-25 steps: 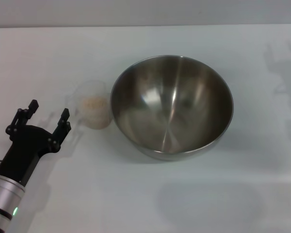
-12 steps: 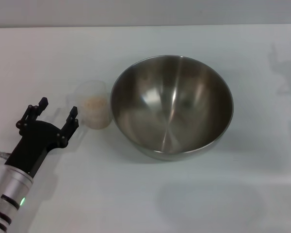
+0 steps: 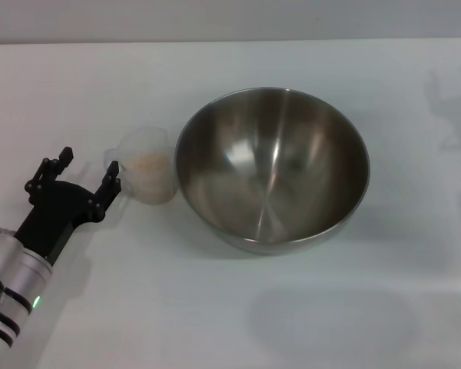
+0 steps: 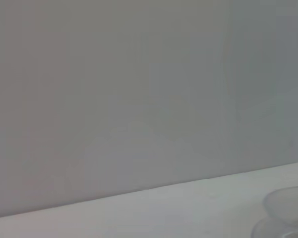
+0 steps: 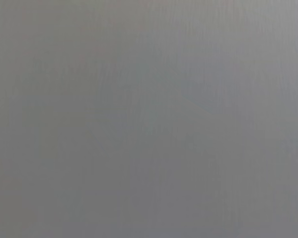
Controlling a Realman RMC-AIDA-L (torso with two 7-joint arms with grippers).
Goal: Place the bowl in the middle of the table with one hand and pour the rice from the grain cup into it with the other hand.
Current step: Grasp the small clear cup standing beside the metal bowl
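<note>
Head view: bowl (image 3: pixel 272 167) sits mid-tabletop (image 3: pixel 215 307), empty. Grain cup (image 3: pixel 145 174) just left of it, touching or nearly so, rice (image 3: pixel 147 162) inside. Left hand (image 3: pixel 88 173) wide open, holding nothing, beside cup, one fingertip at its wall. Right hand not in view. Judged step: reach for cup. Next: bring fingers around cup, close, lift, tip over bowl.

Left wrist view: cup edge (image 4: pixel 283 215) at frame corner, tabletop below.

Right wrist view: blank grey, nothing to tell.

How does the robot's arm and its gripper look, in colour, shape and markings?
The left gripper is matte black, with two thin fingers on a jointed black linkage. Behind it comes a silver metal cylinder with black rings and a small green light. The right arm is not in view.
</note>
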